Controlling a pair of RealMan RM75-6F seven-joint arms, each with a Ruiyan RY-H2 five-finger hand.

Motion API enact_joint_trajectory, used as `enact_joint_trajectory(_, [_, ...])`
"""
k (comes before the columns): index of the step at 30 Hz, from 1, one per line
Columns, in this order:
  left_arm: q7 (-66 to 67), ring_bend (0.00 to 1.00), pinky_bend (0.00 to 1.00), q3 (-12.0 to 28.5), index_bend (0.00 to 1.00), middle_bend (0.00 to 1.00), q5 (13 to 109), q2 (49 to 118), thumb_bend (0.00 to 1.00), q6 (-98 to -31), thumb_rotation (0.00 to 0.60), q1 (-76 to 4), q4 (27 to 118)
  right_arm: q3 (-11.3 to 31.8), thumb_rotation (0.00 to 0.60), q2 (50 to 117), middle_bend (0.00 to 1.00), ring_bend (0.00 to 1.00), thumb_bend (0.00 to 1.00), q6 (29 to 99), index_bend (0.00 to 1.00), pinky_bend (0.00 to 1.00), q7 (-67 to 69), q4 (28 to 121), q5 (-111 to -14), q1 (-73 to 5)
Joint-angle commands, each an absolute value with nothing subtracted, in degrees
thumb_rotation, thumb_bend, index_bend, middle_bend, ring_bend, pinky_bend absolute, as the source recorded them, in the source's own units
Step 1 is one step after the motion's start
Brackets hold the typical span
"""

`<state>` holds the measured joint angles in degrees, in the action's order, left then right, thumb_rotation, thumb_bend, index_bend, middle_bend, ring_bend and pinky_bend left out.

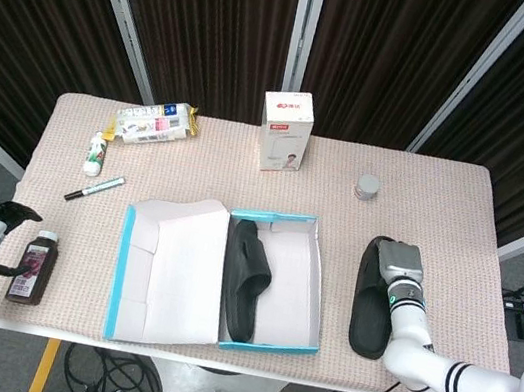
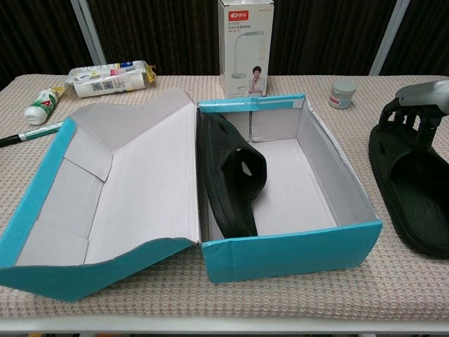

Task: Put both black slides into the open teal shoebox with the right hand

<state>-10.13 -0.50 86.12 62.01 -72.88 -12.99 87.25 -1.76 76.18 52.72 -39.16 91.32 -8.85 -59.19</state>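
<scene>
chest view: right hand [image 2: 419,105] fingers [image 2: 403,121] touch second slide's [image 2: 414,193] far strap.

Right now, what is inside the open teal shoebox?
Inside the teal shoebox one black slide leans on its side against the left wall. The rest of the white floor is bare. The near wall hides the floor's front strip. The second slide lies outside, under the right hand.
</scene>
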Motion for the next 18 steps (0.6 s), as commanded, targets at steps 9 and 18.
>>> enact_joint_trajectory(9, [-9.5,0.16,0.22,-0.3,0.28,0.24,86.2,61.5,0.09,-72.8,0.6,-13.3,88.4,3.6,0.6,68.5,0.42,0.24,0.24,50.7,0.28,0.39,-31.5,97.7,-15.1,-56.2])
enact_joint_trajectory(18, [-9.0,0.16,0.22,-0.1,0.28,0.24,86.1,61.1,0.09,-72.5,0.6,-13.7,89.7,11.7,0.6,57.2,0.42,0.24,0.24,44.4,0.28,0.4,-18.4,103.2,-25.5,-52.5])
